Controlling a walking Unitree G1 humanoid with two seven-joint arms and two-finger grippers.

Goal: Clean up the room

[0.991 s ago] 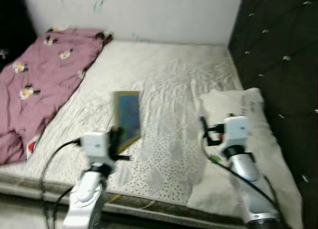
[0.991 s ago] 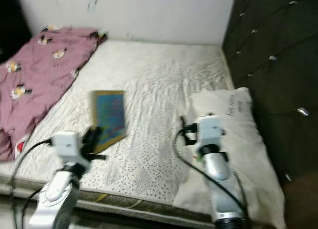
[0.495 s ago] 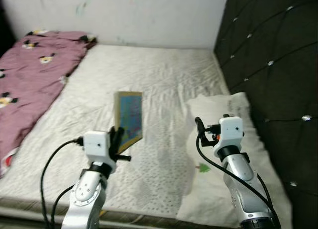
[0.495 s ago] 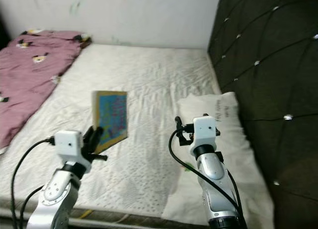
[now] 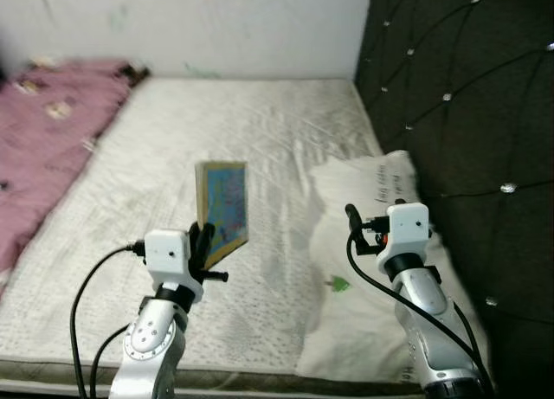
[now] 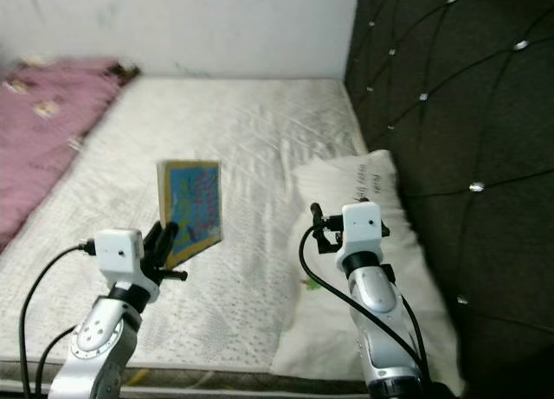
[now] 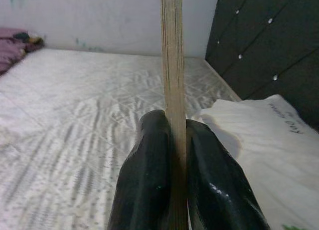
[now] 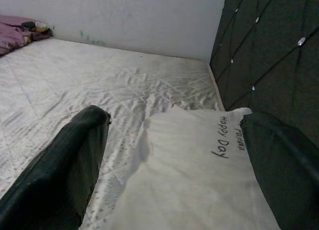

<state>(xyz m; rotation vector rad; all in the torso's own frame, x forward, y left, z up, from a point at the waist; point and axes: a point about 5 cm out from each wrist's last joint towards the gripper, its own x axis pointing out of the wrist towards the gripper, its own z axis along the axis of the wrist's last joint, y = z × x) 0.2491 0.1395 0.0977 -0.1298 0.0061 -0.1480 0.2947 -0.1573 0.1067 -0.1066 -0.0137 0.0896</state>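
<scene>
Picture book [image 5: 222, 200] in our left gripper [image 7: 172, 140]: we held it upright above the bare mattress [image 5: 260, 122], both black fingers [image 7: 144, 170] clamped flat against its lower edge, the colourful cover turned toward our head camera. We stood at the side of the bed, the book raised clear of the quilted surface and just beside the white pillow [image 5: 381, 269], which lay against the dark tufted headboard [image 5: 459, 96]. Our right gripper [image 8: 169, 155] hovered over that pillow with its fingers spread wide and nothing between them. A pink printed blanket [image 5: 43, 131] was bunched along the far left side of the mattress, well apart from the book.

We judged the step in hand to be carrying the book off the bed. Because the grip sat low on a tall, thin object, we reckoned the book could swing or slip if the wrist turned quickly; keeping the squeeze firm, the wrist level and the walk slow seemed the sound course. We also thought it wise to keep the open right arm away from the pillow while turning.
</scene>
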